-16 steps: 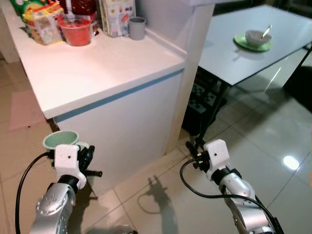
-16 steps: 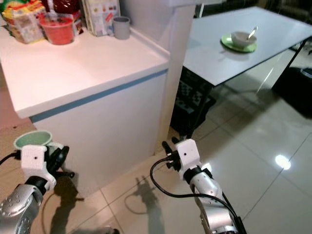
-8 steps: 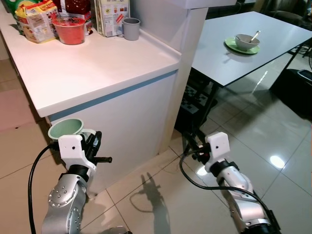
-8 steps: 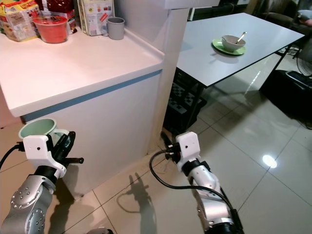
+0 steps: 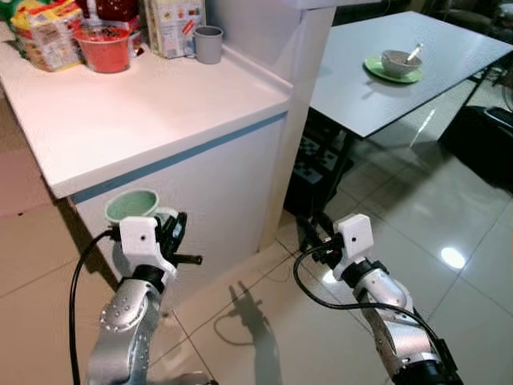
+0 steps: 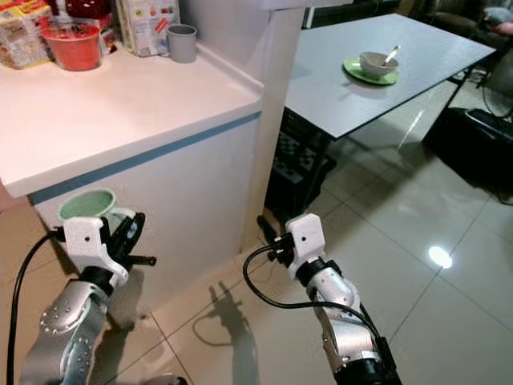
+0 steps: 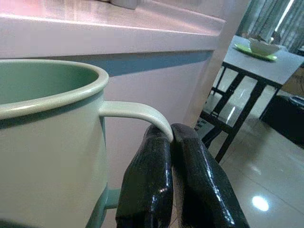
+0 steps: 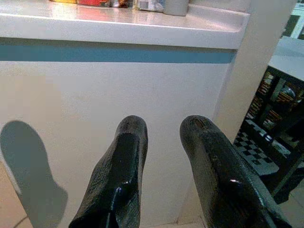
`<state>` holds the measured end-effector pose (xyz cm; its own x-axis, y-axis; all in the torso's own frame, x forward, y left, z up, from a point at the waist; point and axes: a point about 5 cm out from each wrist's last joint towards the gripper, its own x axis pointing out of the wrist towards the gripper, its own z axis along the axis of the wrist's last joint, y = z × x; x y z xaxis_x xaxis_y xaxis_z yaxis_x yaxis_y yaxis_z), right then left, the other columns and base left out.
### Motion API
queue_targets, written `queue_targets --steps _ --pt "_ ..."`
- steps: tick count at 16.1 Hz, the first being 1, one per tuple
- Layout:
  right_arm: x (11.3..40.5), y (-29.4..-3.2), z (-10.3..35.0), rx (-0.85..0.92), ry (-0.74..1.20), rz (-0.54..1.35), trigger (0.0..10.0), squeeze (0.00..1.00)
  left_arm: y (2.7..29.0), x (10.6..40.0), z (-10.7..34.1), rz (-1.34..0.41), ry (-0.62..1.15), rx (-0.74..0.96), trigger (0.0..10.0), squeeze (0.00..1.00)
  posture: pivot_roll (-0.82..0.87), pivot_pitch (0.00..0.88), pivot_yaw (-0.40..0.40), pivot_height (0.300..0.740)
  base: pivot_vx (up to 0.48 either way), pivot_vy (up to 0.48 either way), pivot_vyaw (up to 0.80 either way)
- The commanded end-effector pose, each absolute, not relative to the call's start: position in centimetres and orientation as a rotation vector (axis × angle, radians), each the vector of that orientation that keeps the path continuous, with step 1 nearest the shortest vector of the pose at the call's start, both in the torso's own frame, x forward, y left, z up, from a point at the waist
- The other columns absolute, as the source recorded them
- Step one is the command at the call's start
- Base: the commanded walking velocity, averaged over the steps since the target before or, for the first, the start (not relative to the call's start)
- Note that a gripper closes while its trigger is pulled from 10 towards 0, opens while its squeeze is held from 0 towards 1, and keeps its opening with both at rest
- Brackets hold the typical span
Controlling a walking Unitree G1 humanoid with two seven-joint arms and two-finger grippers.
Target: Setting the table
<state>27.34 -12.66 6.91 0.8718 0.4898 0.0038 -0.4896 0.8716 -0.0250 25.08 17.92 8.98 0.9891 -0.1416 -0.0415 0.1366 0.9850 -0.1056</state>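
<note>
One mug [image 5: 132, 207], pale green with a cream rim and handle, upright, held low in front of the counter [image 5: 144, 112] side panel. Left gripper [image 7: 172, 142] is pinched tight on the mug's thin curved handle; both black fingers [image 7: 147, 185] meet right under it with no gap. Mug interior looks green; contents can't be seen. In the left wrist view the mug's lower half and far side are cut off.

Right gripper [image 8: 161, 130]: holding nothing, fingers apart with a narrow gap, pointed at the counter's white side panel with its blue stripe. In the head views it hangs low over the tiled floor [image 5: 449, 224], cable looped below it.

On the counter, far end: one grey cup [image 5: 208, 43], one red bowl [image 5: 103, 51] with something in it, one yellow snack bag [image 5: 44, 36] and one printed carton [image 5: 172, 24]; the last two are cropped at the top edge, labels unreadable.

One grey table [image 5: 377, 72] to the right of the counter, well apart from the mug. On it: one green plate [image 5: 393, 69], one bowl [image 5: 398, 61] on the plate, one spoon [image 5: 414, 53] leaning in the bowl. Table's far corner is in view. Under it a dark rack or crate, too murky to identify.
</note>
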Motion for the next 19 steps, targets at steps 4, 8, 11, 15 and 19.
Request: queue_targets --steps 4,8,11,15,19 --pt "27.5 -12.3 7.3 -0.028 -0.033 0.533 10.0 0.00 18.2 25.8 9.6 -0.145 0.029 -0.079 10.0 0.00 0.09 0.000 -0.009 0.740 0.000 0.000 0.00" --pt "27.8 -10.7 7.0 -0.009 -0.040 0.527 10.0 0.00 18.6 26.6 10.2 -0.212 0.051 -0.050 10.0 0.00 0.07 0.000 0.100 0.740 0.000 0.000 0.00" --pt "27.6 -10.5 6.7 0.016 -0.026 0.498 10.0 0.00 18.2 26.5 9.9 -0.221 0.069 -0.053 10.0 0.00 0.08 0.000 0.091 0.740 0.000 0.000 0.00" --pt "27.4 -11.0 6.2 -0.004 -0.007 0.515 10.0 0.00 18.3 26.8 9.9 -0.202 0.065 -0.055 10.0 0.00 0.09 0.000 0.051 0.740 0.000 0.000 0.00" --pt "27.4 -10.7 6.4 -0.002 -0.014 0.519 10.0 0.00 18.4 26.6 9.8 -0.183 0.064 -0.053 10.0 0.00 0.09 0.000 0.043 0.740 0.000 0.000 0.00"
